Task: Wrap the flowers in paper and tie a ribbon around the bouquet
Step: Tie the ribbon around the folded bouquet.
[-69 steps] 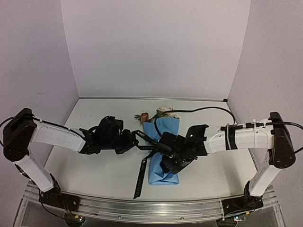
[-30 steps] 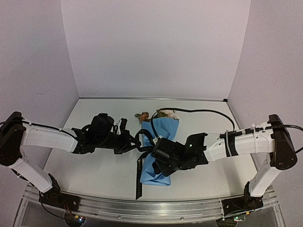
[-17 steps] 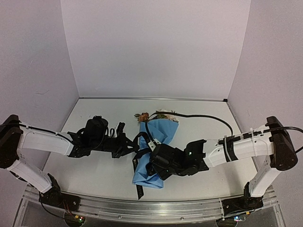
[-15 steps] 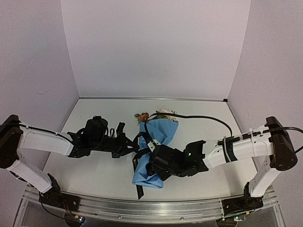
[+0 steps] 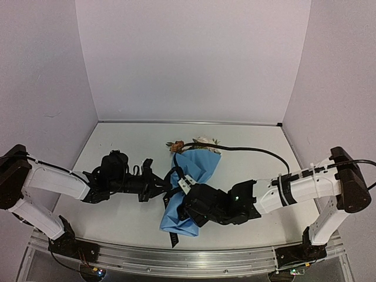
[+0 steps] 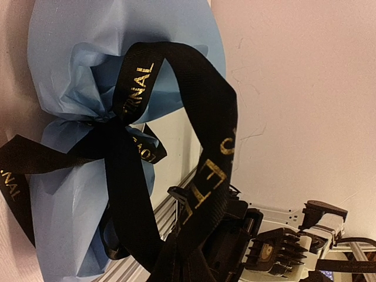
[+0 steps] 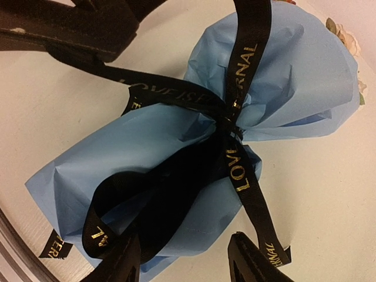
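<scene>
Surface [image 5: 117, 147]: pale, with lilac walls [image 5: 194, 59] behind.
Bouquet [image 5: 197, 167]: light blue cone lying near the middle of the surface, flowers [image 5: 202, 141] at its far end.
Ribbon [image 7: 176, 97]: black, knotted around the cone's waist.
Left jaws: clenched on a ribbon strand.
Right jaws: released, standing apart beside a ribbon loop.

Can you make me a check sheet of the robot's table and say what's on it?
Surface: white table, flat.
Job's things: blue bouquet lying down, flowers poking out the far end, black ribbon knotted round its middle.
Clutter: nothing seen.
Tools: left tool shut on the ribbon; right tool open over the bouquet.
Cables: right arm's black cable arching above the table by the flowers.
Surroundings: plain walls, metal rail in front.
</scene>
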### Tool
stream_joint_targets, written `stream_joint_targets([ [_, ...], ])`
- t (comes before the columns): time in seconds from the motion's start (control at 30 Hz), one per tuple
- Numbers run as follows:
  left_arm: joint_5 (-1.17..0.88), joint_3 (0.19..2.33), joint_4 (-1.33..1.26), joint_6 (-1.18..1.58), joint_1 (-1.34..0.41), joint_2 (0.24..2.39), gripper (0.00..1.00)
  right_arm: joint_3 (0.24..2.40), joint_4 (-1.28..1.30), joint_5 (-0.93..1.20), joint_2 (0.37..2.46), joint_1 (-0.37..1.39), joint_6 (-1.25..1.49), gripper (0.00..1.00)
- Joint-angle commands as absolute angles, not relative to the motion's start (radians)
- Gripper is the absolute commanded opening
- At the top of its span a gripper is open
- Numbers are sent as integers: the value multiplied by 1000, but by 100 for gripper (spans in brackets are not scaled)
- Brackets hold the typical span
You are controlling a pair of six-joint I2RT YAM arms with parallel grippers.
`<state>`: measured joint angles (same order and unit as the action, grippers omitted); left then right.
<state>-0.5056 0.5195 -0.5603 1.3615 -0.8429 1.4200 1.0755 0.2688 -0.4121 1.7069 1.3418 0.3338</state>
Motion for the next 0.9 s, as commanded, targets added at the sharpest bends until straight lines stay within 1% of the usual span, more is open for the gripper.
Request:
stream_joint_targets([
  [0.0,-513,508,-644,1431,-838,1377,0,1070,163,-396,1678,1356,263,53],
  [0.13,-502,505,-634,1450,-837,1371,0,1089,141,-389,1695,1370,208,55],
  [0.23,-506,508,-637,1457,-838,1372,0,1119,173,-395,1733,1376,194,56],
  [0.47,-493,512,-608,1450,-838,1358,0,1148,271,-484,1803,1393,219,56],
  [0.67,-482,509,-579,1441,-837,1354,0,1157,345,-523,1817,1393,266,53],
  [0.7,-475,509,-563,1433,-836,1349,0,1159,357,-524,1815,1393,266,51],
  [0.77,-455,510,-519,1410,-831,1334,0,1145,359,-516,1799,1393,260,41],
  [0.8,-445,510,-492,1396,-826,1325,0,1138,358,-511,1786,1393,257,34],
  [0.87,-426,508,-429,1366,-813,1309,0,1133,356,-495,1760,1391,243,16],
])
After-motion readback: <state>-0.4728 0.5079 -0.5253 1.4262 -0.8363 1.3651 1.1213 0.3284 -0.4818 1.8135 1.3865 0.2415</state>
